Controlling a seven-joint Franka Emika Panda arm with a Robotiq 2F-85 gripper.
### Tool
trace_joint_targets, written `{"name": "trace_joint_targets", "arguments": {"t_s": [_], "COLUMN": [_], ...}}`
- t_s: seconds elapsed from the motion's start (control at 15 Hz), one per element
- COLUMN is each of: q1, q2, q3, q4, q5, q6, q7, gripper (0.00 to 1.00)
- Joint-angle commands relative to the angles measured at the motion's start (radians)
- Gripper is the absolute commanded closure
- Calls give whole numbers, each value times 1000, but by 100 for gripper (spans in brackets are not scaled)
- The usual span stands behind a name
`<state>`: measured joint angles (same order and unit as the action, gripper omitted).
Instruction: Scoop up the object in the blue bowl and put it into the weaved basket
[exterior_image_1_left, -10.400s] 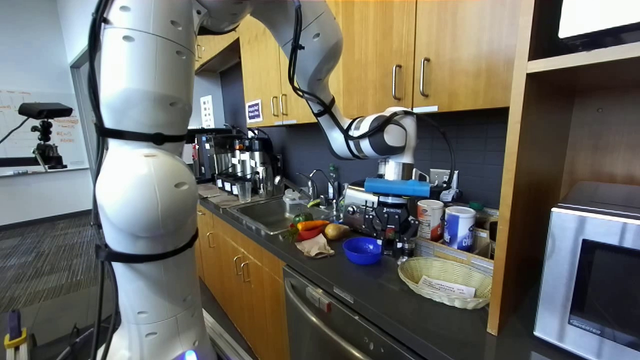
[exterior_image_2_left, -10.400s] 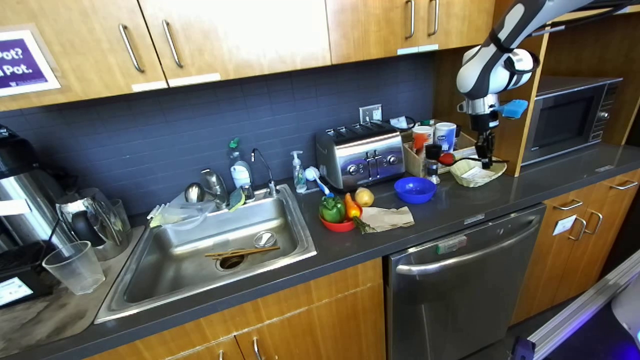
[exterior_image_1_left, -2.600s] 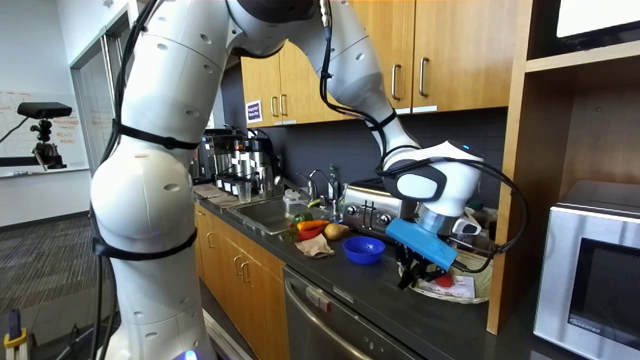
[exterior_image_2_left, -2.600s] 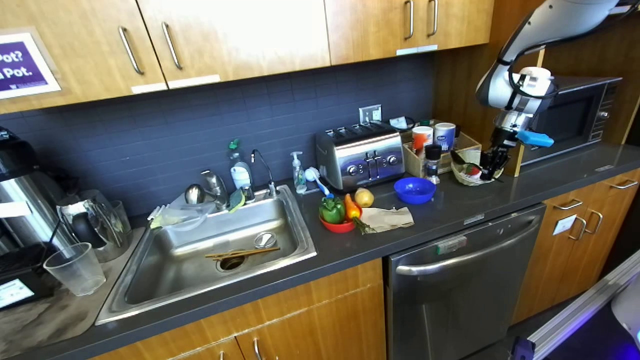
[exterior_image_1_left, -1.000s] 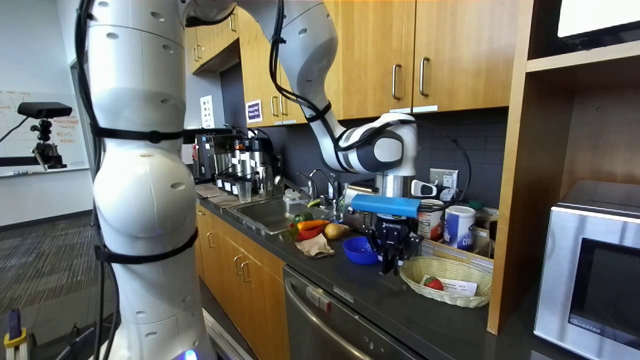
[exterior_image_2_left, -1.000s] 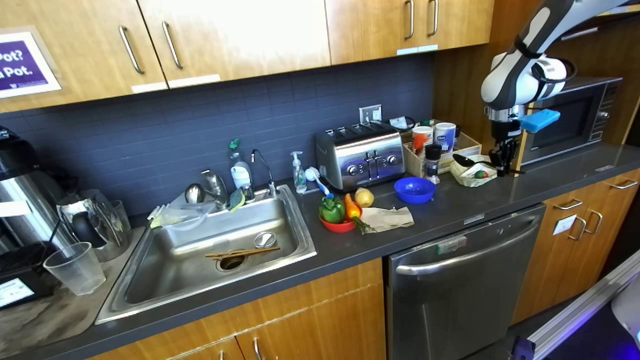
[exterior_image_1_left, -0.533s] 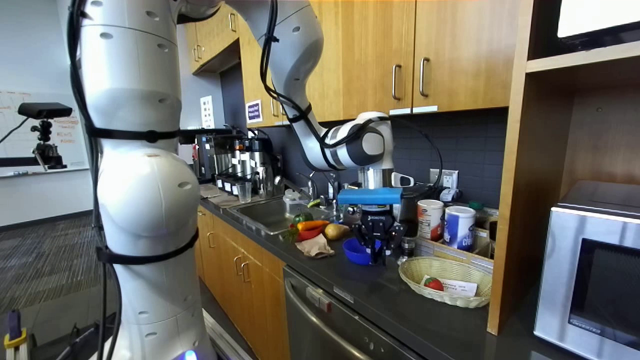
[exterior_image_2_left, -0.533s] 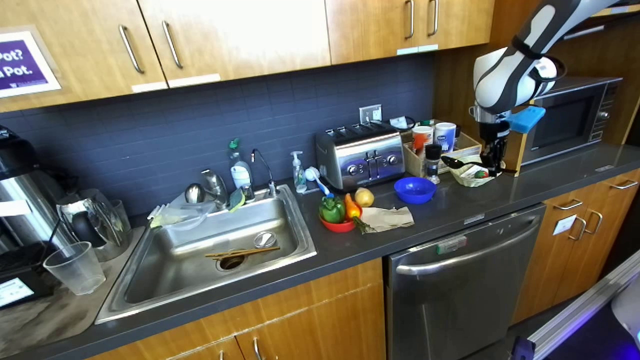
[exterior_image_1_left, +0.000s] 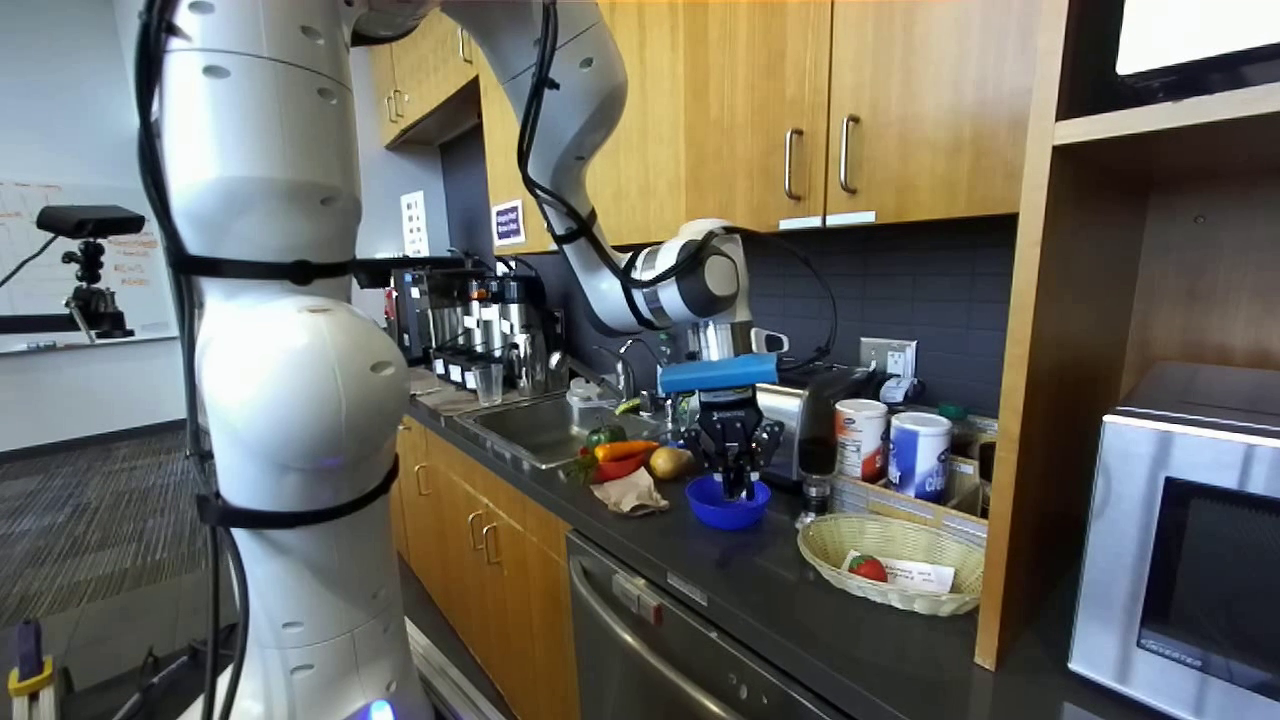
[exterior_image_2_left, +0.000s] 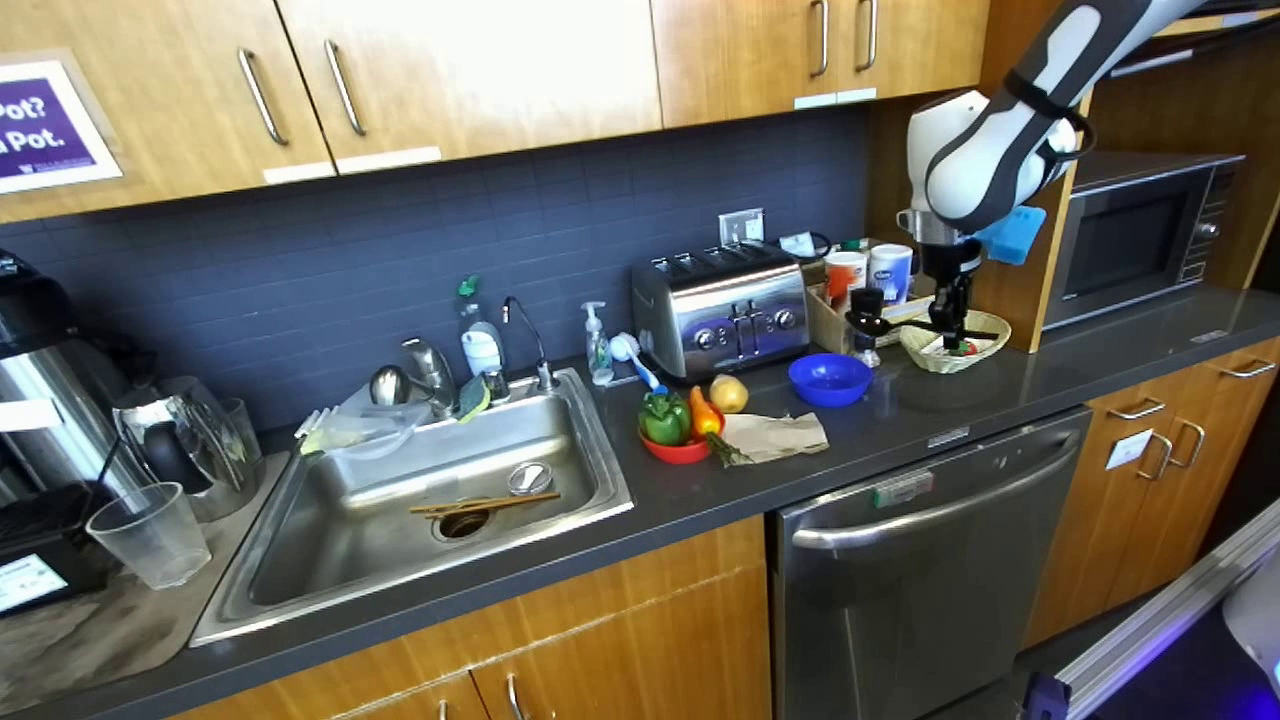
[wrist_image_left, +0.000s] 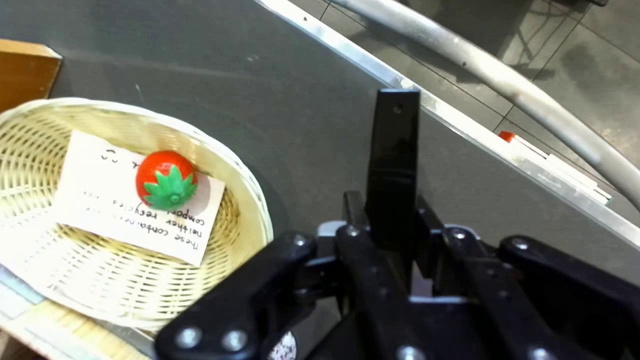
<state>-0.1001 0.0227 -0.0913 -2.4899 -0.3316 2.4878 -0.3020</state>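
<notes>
Strawberry in woven basket on dark counter; wooden cupboards above; pincer gripping black spoon.

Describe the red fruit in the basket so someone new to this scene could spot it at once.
In an exterior view, find the microwave; across the wooden panel from it, on the counter, sits the pale woven basket. Inside, the wrist view shows the red fruit resting on a white note. Round with a green leafy cap, it is the only red thing in the basket.

Wooden cabinets above dark tiled backsplash
</notes>
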Motion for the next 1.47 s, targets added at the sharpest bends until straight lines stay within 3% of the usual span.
{"name": "trace_joint_targets", "arguments": {"t_s": [0.0,1.4], "q1": [20,70], "q2": [-2,288], "q3": [16,44], "q4": [22,250], "q5": [-25,-79], "q6": [-15,-151], "q7": [8,8], "gripper": [94,94]}}
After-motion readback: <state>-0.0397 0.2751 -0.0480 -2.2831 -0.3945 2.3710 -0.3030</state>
